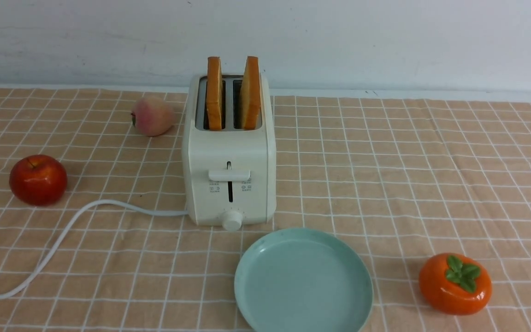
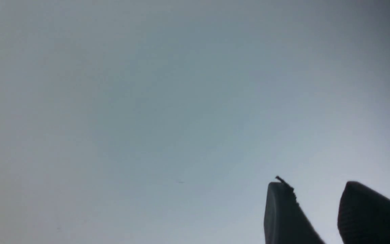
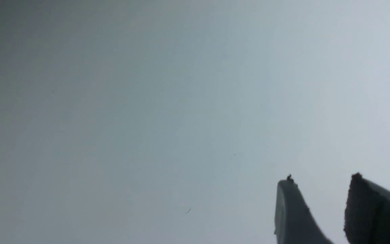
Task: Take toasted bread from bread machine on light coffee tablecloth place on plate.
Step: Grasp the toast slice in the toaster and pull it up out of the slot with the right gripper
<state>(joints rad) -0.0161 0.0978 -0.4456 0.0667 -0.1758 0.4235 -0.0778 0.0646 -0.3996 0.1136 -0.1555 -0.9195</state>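
Note:
Two slices of toasted bread, one on the left (image 1: 214,92) and one on the right (image 1: 250,92), stand upright in the slots of the cream bread machine (image 1: 229,175), which sits on the light coffee tablecloth (image 1: 385,175). The mint-green plate (image 1: 303,281) lies empty just in front of the toaster, slightly to its right. Neither arm shows in the front view. In the left wrist view my left gripper (image 2: 313,185) is open against a blank grey background, with nothing between its dark fingers. My right gripper (image 3: 320,179) is open the same way in the right wrist view.
A red apple (image 1: 38,179) sits at the left, a peach (image 1: 152,115) behind it beside the toaster. An orange persimmon (image 1: 455,283) rests at the front right. The toaster's white cord (image 1: 62,235) curves across the cloth to the left front edge. A pale wall stands behind.

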